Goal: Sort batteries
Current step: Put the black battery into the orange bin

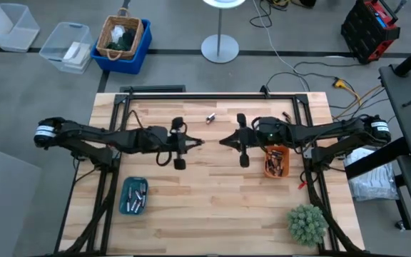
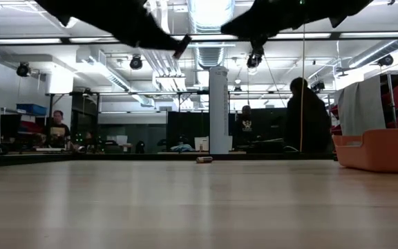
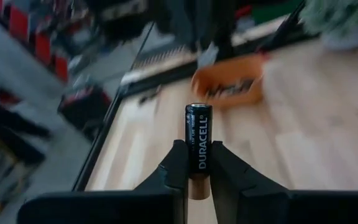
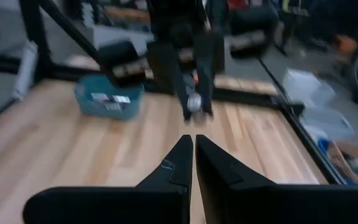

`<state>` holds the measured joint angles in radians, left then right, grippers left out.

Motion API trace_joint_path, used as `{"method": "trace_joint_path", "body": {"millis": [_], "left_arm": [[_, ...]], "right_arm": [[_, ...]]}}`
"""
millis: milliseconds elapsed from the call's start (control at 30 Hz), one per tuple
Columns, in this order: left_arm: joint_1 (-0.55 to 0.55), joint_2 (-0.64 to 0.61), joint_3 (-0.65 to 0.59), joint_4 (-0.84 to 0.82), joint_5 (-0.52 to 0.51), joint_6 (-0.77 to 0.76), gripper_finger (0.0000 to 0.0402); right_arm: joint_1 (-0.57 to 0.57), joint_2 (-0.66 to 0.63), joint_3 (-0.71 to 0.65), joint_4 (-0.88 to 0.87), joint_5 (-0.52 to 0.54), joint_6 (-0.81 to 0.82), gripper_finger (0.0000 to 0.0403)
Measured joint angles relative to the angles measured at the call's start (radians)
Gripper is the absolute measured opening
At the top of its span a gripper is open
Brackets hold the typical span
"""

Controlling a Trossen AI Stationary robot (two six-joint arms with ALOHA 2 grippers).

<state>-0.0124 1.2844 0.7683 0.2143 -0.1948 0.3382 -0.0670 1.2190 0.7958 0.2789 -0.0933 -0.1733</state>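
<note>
Duracell battery [image 3: 197,144] is clamped upright in the left end effector [image 3: 194,163] above the counter's [image 1: 212,207] middle; the right end effector [image 4: 193,154] is closed, empty. Careful lowering into the matching tray is advised.

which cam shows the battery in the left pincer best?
Left wrist view: the battery stands upright between the left pincer's fingers, label readable. Right wrist view shows only its blurred end. High view shows the pincer, not the battery; low view shows the battery only as a small dark shape.

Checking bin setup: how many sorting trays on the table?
2: teal tray at the table's front left, orange tray at mid right, under the right arm. Both hold batteries.
</note>
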Motion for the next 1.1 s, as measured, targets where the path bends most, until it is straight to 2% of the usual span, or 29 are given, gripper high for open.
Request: {"method": "trace_joint_path", "body": {"millis": [133,367,667,800,933,1100], "left_arm": [[0.000,0.084,0.059,0.082,0.039,0.034,0.0019],[0.000,0.231,0.187,0.082,0.056,0.099,0.0019],[0.001,0.251,0.206,0.091,0.135,0.090,0.0019],[0.001,0.235,0.206,0.110,0.184,0.087,0.0019],[0.002,0.235,0.205,0.134,0.237,0.087,0.0019],[0.002,0.235,0.204,0.134,0.239,0.087,0.0019]], "right_arm": [[0.011,0.000,-0.014,0.059,-0.019,-0.028,0.0013],[0.049,0.000,-0.014,0.073,-0.020,-0.072,0.0028],[0.073,0.000,-0.014,0.062,-0.019,-0.143,0.0139],[0.083,0.000,-0.014,0.049,-0.019,-0.164,0.0172],[0.083,-0.001,-0.014,0.052,-0.026,-0.163,0.0177],[0.083,-0.001,-0.014,0.051,-0.025,-0.168,0.0151]]}}
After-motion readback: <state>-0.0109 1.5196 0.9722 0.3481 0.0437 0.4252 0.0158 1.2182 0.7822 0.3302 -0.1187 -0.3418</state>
